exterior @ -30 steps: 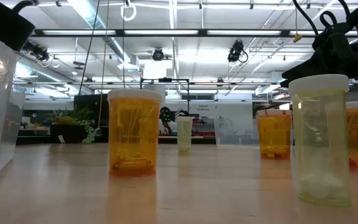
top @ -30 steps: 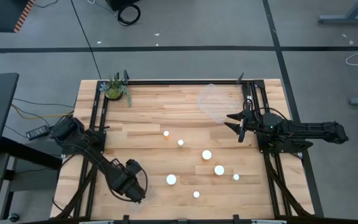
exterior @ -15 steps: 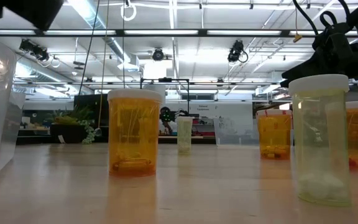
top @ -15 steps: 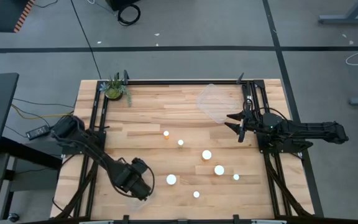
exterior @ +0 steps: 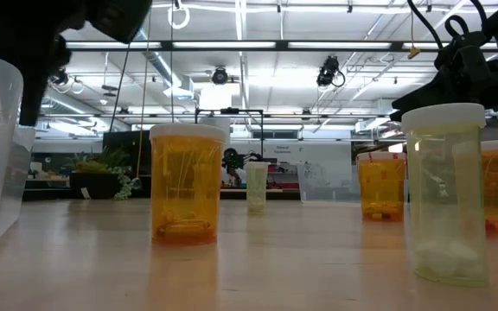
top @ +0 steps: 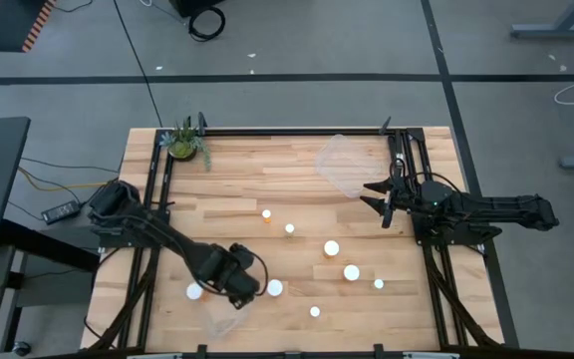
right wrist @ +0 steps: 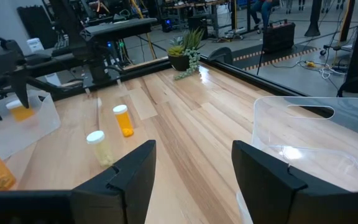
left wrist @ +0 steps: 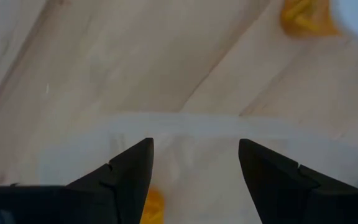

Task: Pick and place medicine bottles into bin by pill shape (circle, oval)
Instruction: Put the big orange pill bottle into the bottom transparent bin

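My left end effector (top: 239, 289) hovers open over the near clear bin (top: 221, 319), beside a bottle (top: 275, 288); another bottle (top: 194, 292) stands by the arm. 6 more bottles (top: 332, 248) stand scattered mid-bench (top: 267, 179). A plant (top: 184, 143) sits at the far corner. My right end effector (top: 379, 199) waits open beside the far bin (top: 347, 165). An orange bottle (left wrist: 155, 204) shows through the near bin's wall.

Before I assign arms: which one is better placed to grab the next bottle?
Left. Its hand is open right beside a capped bottle at the front; the right hand waits by the far bin.
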Available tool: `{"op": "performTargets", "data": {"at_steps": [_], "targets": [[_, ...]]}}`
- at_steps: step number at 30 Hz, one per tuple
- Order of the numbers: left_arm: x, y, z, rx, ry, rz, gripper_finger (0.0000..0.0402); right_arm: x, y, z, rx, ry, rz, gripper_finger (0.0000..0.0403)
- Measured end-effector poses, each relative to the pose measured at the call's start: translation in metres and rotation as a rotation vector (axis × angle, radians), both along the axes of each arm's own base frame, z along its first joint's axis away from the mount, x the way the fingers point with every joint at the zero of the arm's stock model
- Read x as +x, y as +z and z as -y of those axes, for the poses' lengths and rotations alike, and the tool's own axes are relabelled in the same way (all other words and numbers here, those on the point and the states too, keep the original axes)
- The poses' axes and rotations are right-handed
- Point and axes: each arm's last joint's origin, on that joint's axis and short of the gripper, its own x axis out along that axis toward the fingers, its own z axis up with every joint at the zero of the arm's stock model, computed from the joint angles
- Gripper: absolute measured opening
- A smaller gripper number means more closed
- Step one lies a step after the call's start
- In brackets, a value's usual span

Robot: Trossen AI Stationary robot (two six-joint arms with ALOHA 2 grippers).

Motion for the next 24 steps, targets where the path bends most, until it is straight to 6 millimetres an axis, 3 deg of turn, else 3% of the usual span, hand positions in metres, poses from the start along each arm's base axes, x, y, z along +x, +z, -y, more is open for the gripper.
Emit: {"op": "performTargets", "data": {"at_steps": [24], "targets": [[0.030, 0.003, -0.013, -0.073, -0.048, 0.188, 0.0244, 0.000, 0.000, 0.000, 0.000, 0.000, 0.000, 0.0218]]}}
